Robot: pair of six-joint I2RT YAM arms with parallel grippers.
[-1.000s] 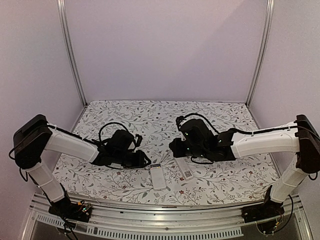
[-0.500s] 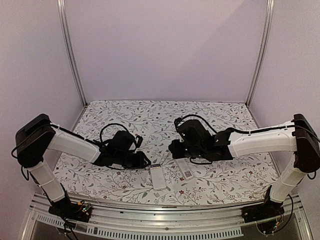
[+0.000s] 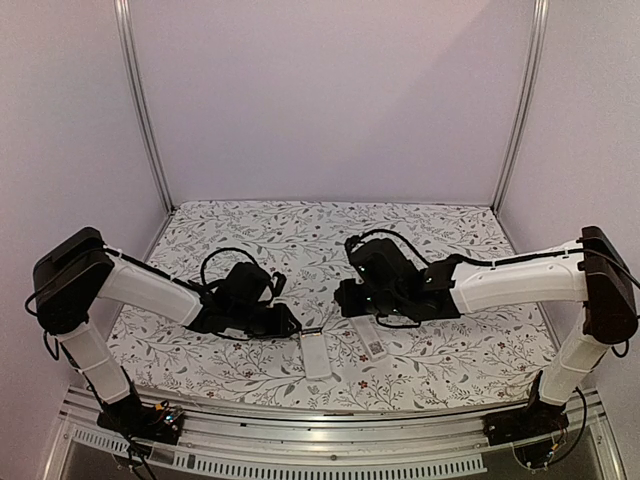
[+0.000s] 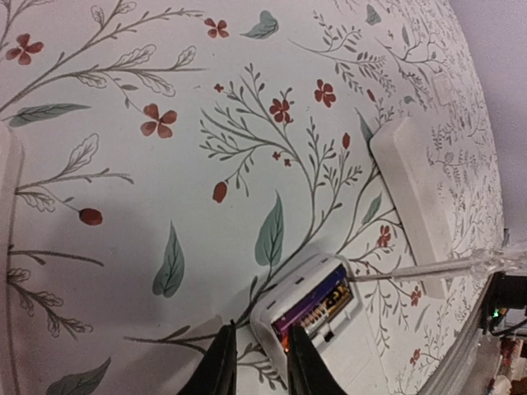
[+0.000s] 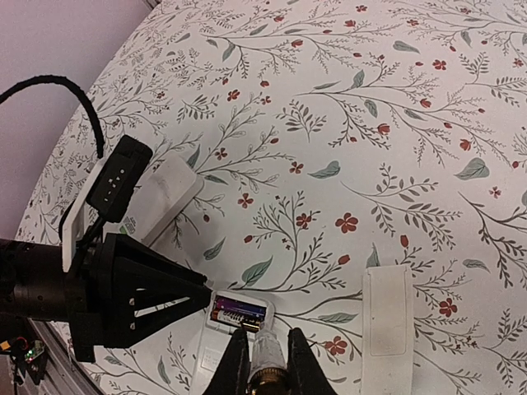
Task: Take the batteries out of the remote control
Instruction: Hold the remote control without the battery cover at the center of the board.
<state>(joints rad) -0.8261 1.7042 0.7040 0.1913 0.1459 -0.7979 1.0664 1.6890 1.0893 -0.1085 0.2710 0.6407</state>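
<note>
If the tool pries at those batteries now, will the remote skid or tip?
Likely to skid when the tool pushes: the remote looks a slim, light plastic bar lying flat on the flowered cover. Tipping seems less likely, since the left end effector sits at its open end and may brace it.

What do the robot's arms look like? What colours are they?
Both match: the left arm and right arm have smooth white tube shells with chunky black joints. Each ends in a black gripper, the left gripper and right gripper, with two thin pointed fingers. A black cable loops over each wrist.
</note>
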